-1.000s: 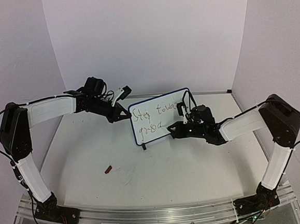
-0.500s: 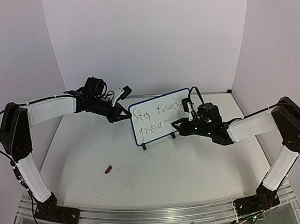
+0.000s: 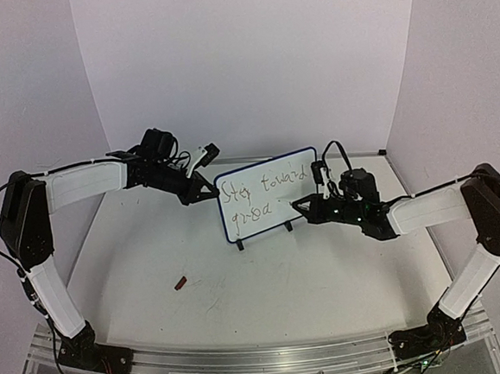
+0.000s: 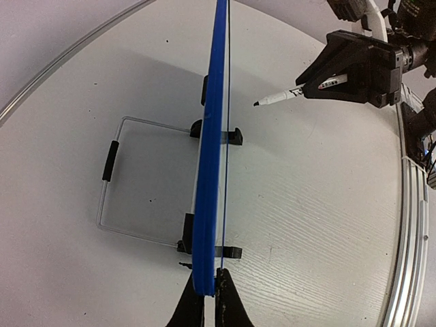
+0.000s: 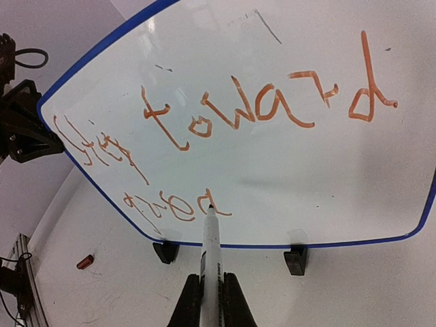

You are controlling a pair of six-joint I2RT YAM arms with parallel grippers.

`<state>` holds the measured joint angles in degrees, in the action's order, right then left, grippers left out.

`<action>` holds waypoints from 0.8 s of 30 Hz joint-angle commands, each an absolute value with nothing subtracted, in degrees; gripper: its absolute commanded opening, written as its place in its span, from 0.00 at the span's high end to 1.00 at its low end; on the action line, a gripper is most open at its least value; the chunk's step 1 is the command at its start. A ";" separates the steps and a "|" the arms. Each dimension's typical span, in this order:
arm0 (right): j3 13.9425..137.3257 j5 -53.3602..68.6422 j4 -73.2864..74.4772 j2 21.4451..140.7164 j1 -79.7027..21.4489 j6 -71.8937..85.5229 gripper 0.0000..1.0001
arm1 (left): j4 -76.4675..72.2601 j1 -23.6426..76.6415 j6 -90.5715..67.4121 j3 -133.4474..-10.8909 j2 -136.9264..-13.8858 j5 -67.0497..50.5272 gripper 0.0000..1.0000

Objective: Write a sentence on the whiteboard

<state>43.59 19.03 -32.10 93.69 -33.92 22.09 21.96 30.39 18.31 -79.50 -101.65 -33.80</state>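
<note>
White table (image 3: 328, 293), pale walls (image 3: 249, 66) behind. A small red piece (image 3: 180, 283) lay near-left of the whiteboard (image 3: 268, 194), which stood upright at far centre. The sentence (image 5: 259, 116) read "Step toward / grea". Left gripper (image 4: 210, 286) was clamped on the board's left edge. Right gripper (image 5: 211, 289) was clamped on a marker (image 5: 210, 238), tip by the second line; contact unclear.
</note>
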 commanded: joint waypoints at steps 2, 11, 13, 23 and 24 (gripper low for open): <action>45.61 20.78 -33.22 96.12 -33.87 21.28 1.00 | 27.70 30.67 20.98 -79.40 -104.34 -29.51 1.00; 49.19 18.93 -32.22 98.90 -34.38 20.36 1.00 | 27.69 30.66 21.07 -79.44 -104.50 -29.45 1.00; 49.75 19.03 -32.04 99.57 -34.81 19.95 1.00 | 27.69 30.67 21.07 -79.41 -104.50 -29.48 1.00; 50.74 16.82 -32.30 101.46 -35.48 21.37 1.00 | 27.64 30.73 21.05 -79.45 -104.59 -29.45 1.00; 50.65 15.98 -32.41 101.50 -35.50 21.77 1.00 | 27.64 30.75 21.04 -79.43 -104.56 -29.46 1.00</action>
<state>48.88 18.81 -31.59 100.59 -35.19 21.09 21.96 30.41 18.34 -79.50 -101.65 -33.80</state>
